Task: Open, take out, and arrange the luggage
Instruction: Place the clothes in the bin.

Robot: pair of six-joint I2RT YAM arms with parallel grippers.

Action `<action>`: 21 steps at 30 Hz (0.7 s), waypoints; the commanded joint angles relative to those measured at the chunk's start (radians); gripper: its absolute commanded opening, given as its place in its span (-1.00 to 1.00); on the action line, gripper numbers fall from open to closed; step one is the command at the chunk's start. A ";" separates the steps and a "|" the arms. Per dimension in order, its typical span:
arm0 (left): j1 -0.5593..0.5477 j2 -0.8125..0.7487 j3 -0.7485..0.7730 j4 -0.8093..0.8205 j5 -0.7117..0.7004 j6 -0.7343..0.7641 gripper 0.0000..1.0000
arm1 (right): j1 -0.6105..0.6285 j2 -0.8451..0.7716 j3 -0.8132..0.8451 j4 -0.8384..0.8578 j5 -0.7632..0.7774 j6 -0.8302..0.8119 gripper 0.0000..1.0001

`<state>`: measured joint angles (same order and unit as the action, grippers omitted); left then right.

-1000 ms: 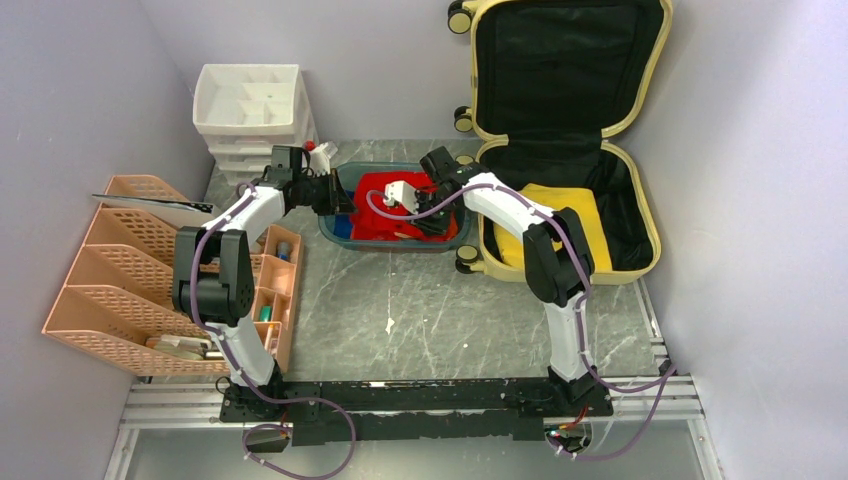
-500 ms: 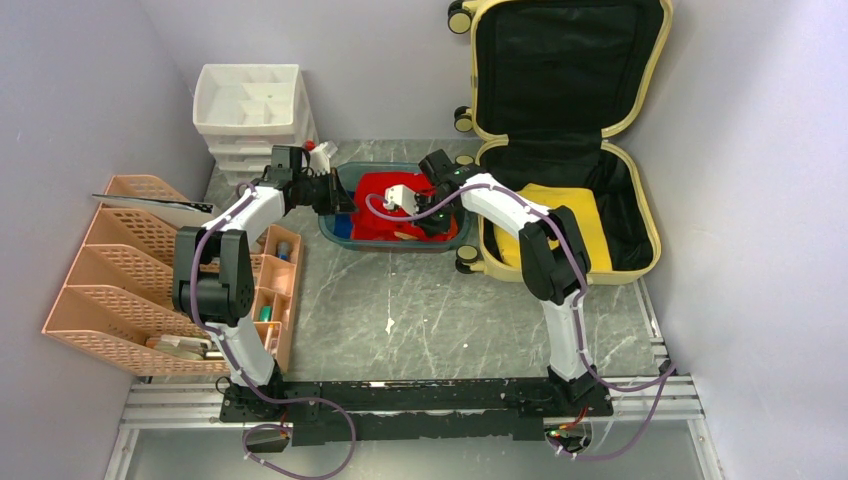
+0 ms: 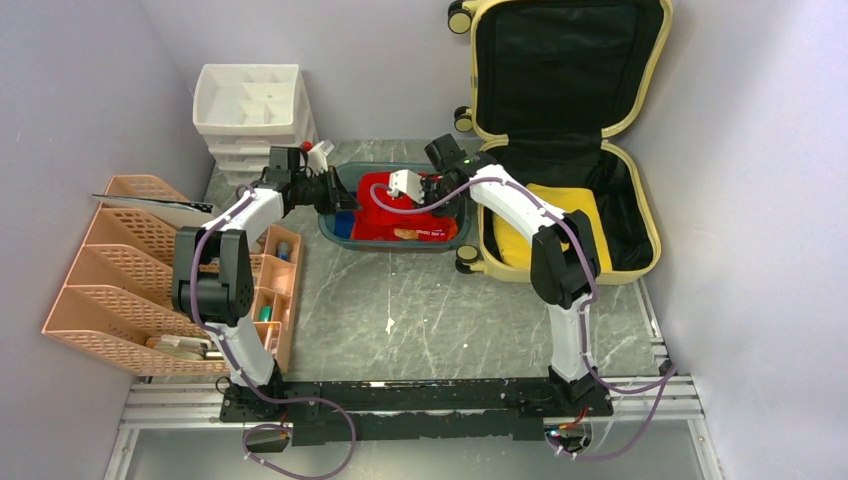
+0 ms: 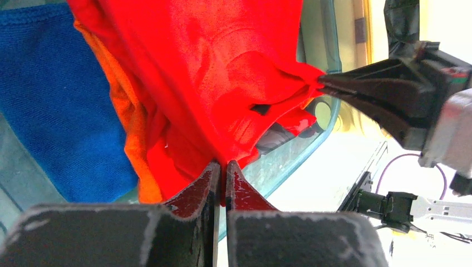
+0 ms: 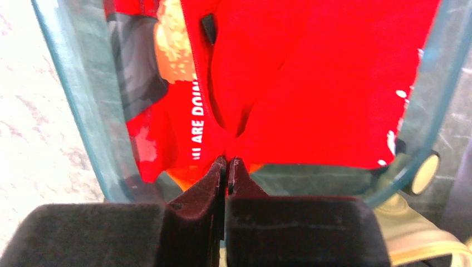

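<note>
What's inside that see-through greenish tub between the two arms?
A red shirt with white lettering, pinched by the left gripper and the right gripper, overlaps an orange cloth beside a blue cloth. Whatever lies beneath them on the floor of the tub is hidden.

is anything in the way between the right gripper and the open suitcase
Nothing loose lies between them, only the tray's wall beside the suitcase. But the right gripper is shut on the red shirt over the tray, and the left gripper pinches the same shirt.
</note>
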<state>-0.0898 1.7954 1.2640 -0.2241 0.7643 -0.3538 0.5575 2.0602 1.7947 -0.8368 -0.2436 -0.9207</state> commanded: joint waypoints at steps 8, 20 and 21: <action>0.055 -0.078 -0.143 0.207 0.094 -0.233 -0.90 | -0.049 -0.089 0.020 -0.063 0.001 -0.072 -1.00; 0.028 -0.098 -0.210 0.375 0.087 -0.395 -0.90 | -0.002 -0.085 -0.032 -0.088 -0.096 -0.101 -0.03; 0.026 -0.098 -0.212 0.375 0.078 -0.401 -0.90 | 0.001 -0.086 -0.028 -0.085 -0.103 -0.099 0.01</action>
<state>-0.0479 1.7416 1.0599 0.0948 0.8398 -0.7101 0.5346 2.0270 1.7779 -0.9092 -0.2951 -1.0016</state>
